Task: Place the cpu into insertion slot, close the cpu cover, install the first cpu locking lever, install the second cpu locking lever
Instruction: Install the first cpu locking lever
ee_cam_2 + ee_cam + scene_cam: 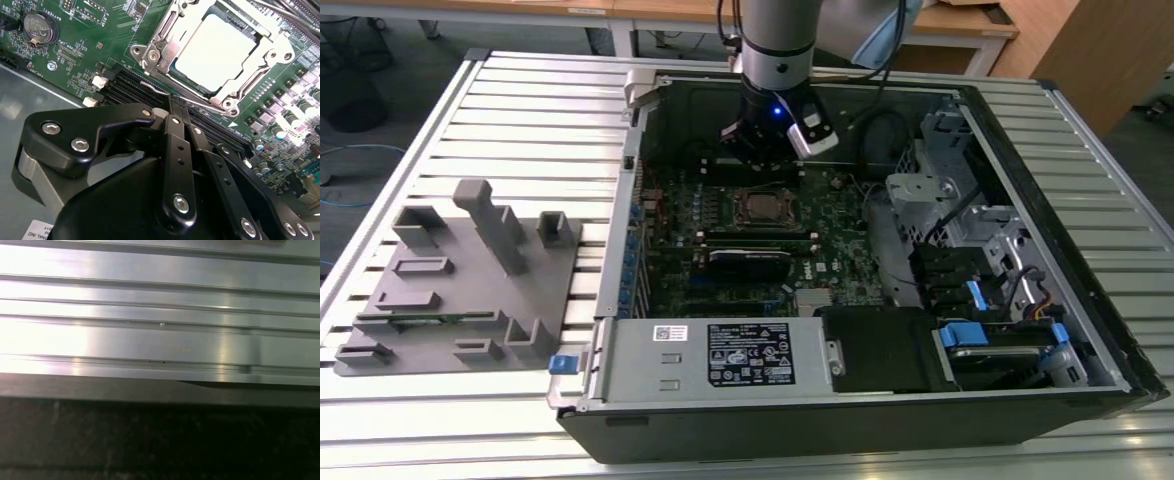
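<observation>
Slatted aluminium table (520, 120) fills your workspace, and the first wrist view shows its bright ribs (160, 340) close up. On it lies an open computer case (1067, 300), with a grey parts tray (454, 290) beside it on the exterior view's left. Your arm (774, 40) reaches down into the case over the green motherboard (841, 250). The claw (754, 162) hangs just beside the slot (758, 207).

In the second wrist view you see the claw (176, 102) with its fingers (172, 135) pressed together, tips right at the socket's edge. They meet a thin wire lever (152, 88) there; you cannot tell whether the wire is pinched. The cover (167, 47) lies flat over the socket, and the chip (215, 52) sits seated inside its window.
</observation>
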